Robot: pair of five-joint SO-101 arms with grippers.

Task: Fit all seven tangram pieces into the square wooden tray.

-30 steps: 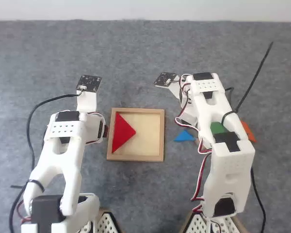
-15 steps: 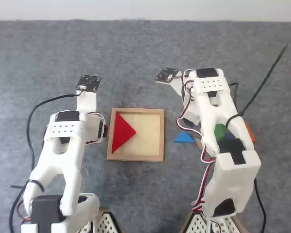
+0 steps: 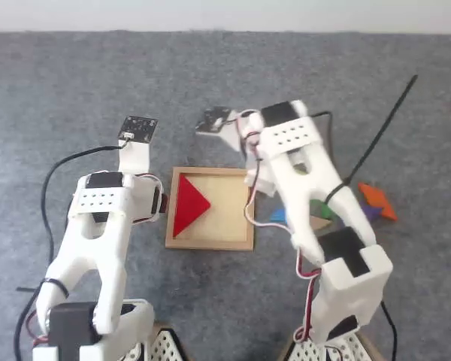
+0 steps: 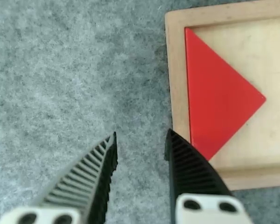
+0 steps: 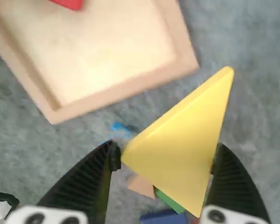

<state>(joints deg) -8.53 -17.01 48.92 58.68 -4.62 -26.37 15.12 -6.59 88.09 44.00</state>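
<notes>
Tray: one square wooden tray [image 3: 210, 244], pale, on grey carpet [image 3: 210, 75] between two arms.
Inside: one red triangle [image 3: 188, 204], flat against the left wall.
Right gripper [image 5: 167, 151]: clamped on one yellow triangle [image 5: 182, 158], just off a tray corner.
Left gripper [image 4: 141, 137]: fingers apart, over carpet beside the tray's left rim.
Loose, right of tray: one orange piece [image 3: 376, 197], one purple piece [image 3: 370, 213], one green piece [image 3: 319, 209], one blue piece [image 3: 276, 216].

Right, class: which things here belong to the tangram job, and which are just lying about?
Belong to the job: square wooden tray; red triangle inside it; yellow triangle, held in the right gripper; loose orange piece and green piece; left gripper, open beside the tray.

Just lying about: grey carpet; black cable.
</notes>
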